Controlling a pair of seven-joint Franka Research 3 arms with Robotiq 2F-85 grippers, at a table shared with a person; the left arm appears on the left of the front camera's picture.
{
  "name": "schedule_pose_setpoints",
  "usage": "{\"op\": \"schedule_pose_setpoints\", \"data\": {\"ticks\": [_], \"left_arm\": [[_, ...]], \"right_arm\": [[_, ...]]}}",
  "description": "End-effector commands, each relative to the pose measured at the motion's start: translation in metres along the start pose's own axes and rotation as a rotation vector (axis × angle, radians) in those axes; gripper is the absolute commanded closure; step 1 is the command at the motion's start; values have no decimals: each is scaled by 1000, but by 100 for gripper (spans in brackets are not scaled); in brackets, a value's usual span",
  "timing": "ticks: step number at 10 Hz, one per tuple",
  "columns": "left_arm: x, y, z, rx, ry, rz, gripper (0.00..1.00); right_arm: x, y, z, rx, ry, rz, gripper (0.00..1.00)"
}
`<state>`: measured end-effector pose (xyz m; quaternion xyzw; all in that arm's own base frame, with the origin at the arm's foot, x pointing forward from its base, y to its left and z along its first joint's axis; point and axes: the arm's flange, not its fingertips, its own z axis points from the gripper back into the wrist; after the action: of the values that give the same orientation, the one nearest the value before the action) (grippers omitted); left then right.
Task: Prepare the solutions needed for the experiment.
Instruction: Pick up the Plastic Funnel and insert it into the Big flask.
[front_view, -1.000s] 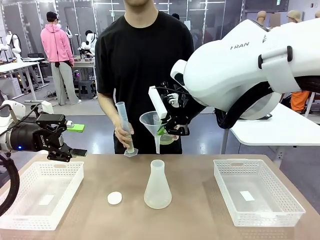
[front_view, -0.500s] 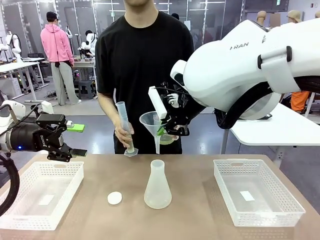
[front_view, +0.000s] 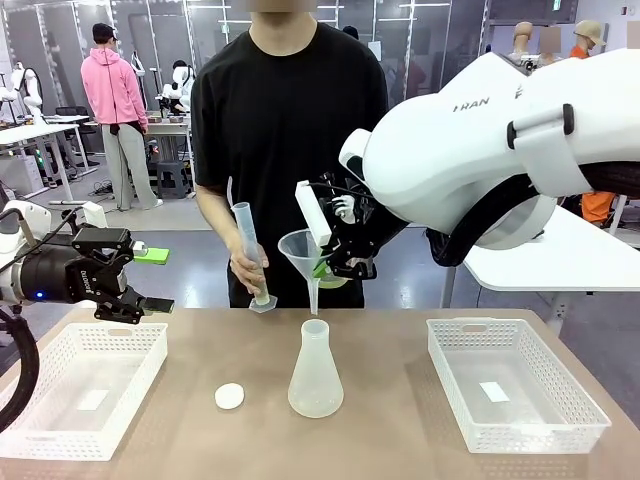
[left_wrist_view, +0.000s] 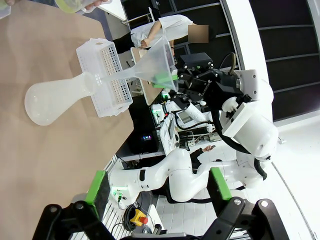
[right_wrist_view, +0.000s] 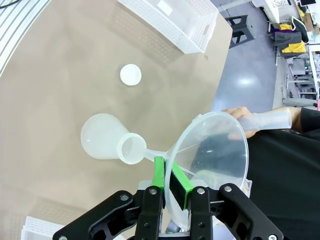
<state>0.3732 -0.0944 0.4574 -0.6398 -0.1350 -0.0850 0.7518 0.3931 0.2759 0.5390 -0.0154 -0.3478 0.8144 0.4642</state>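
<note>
In front we see the right gripper (front_view: 322, 264) clamping the funnel (front_view: 300, 245) above the flask (front_view: 315, 375), the left gripper (front_view: 150, 280) gaping empty. The solution (front_view: 338, 281) sits behind the funnel (in a vessel the person holds). Left wrist: the flask looks empty. Right wrist: the spout (right_wrist_view: 152, 155) is near the flask mouth, so we judge seating and pouring remain.

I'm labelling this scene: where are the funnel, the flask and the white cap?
funnel (front_view: 297, 250), front view, on its bowl.
flask (front_view: 315, 380), front view, on its wide body.
white cap (front_view: 229, 396), front view, on its top.
</note>
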Motion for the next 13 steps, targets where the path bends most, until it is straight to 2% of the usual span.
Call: {"op": "schedule_pose_setpoints", "data": {"ticks": [1,13], "left_arm": [[0,-1,0,-16,1,-1,0],[0,-1,0,-16,1,-1,0]], "right_arm": [[-5,9,-15,-18,-45,3,93],[-30,31,-43,-3,-36,-57,93]]}}
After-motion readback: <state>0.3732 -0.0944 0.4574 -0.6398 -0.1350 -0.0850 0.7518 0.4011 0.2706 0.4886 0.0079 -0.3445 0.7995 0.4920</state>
